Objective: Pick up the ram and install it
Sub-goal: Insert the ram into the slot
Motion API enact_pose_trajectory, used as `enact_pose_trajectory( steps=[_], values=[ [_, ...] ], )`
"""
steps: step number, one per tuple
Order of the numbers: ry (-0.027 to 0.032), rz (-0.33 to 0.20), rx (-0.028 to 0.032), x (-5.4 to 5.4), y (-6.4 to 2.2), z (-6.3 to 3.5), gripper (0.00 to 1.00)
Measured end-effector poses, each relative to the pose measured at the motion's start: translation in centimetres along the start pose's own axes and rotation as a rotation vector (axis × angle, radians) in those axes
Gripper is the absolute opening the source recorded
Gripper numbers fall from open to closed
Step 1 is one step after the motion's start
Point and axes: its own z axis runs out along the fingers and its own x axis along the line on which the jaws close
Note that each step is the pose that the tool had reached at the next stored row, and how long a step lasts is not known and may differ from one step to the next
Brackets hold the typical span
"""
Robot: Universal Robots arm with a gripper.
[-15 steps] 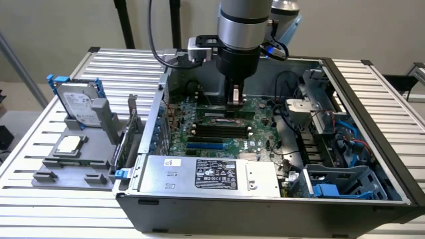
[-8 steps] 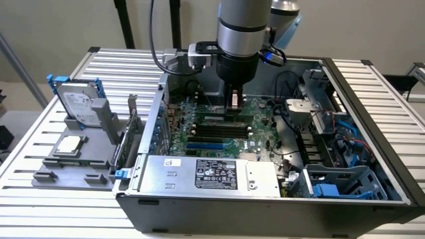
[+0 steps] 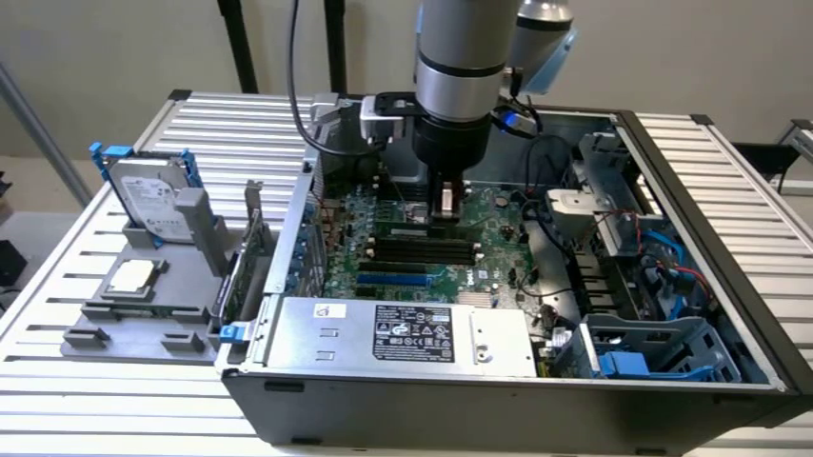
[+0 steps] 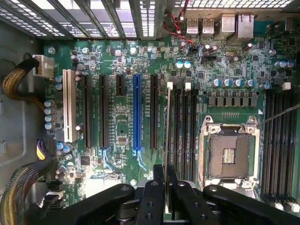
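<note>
**Ram stick held on edge above the motherboard's memory slots**

Inside the open black computer case [image 3: 534,390], the arm's black two-fingered pincer [image 3: 445,211] hangs low over the green motherboard [image 3: 496,214]. In the wrist view the pincer [image 4: 165,183] is closed on the ram [image 4: 167,140], a long, thin green circuit-board stick seen edge-on as a pale narrow line running away from the fingertips. The two black fingers [image 4: 154,187] press flat against either face of the stick.

Going across the exterior view from its left: well away from the pincer, outside the case, a grey plastic fixture [image 3: 140,314] sits on the ribbed aluminium table [image 3: 51,371]. The fixture holds a large silver hard drive with blue rails [image 3: 143,195] standing upright, and nearer the front a square silver processor chip [image 3: 131,276] lying flat. In front of the pincer, along the case's near edge, lies the silver power supply box with a black label [image 3: 413,333]. Directly below the pincer are the black memory slots [image 3: 426,249]. Off to the exterior view's right of the pincer sits a blue-grey plastic drive cage [image 3: 654,347].

In the wrist view the ram's lower edge lines up along the first of a bank of black memory slots [image 4: 185,136] with white end latches; whether it touches the slot cannot be told. Beside that bank, the empty silver-framed processor socket [image 4: 228,152] lies on one side and a long blue expansion slot [image 4: 137,115] on the other.
</note>
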Motion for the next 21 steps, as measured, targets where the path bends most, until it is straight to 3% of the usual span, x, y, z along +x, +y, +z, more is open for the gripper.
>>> enact_pose_trajectory(
  steps=[16, 21],
  values=[
    [0.0001, 0.0, 0.0, -0.4, 0.02, 2.9, 0.14],
    [0.0005, -0.001, -0.0001, -0.4, 0.02, 2.99, 0.14]
  ],
)
